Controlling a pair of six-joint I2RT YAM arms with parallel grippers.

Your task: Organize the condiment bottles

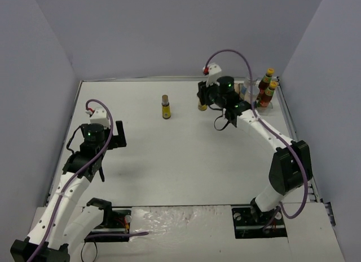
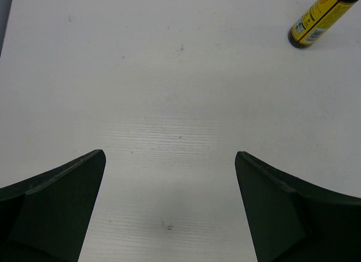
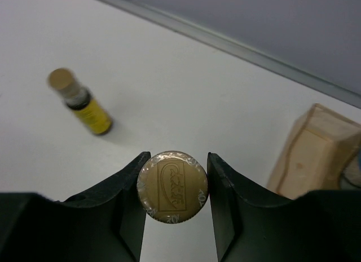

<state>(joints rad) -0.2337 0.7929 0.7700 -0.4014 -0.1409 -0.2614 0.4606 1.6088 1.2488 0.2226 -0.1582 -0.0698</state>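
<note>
Bottles come first: we see the right gripper (image 3: 176, 159) clamped on the tan cap of one tiny yellow-labelled bottle (image 3: 172, 189), pinching it from both sides, toward the far right of the table (image 1: 180, 160). Its base is off the surface. The second yellow-labelled bottle (image 1: 166, 107) stands upright and alone to the left, well apart from the held one. Two dark red bottles (image 1: 265, 87) with yellow caps stand close together near the far right corner, just beyond the right arm. We see the left gripper (image 2: 169, 183) spread wide above bare table, gripping nothing.
</note>
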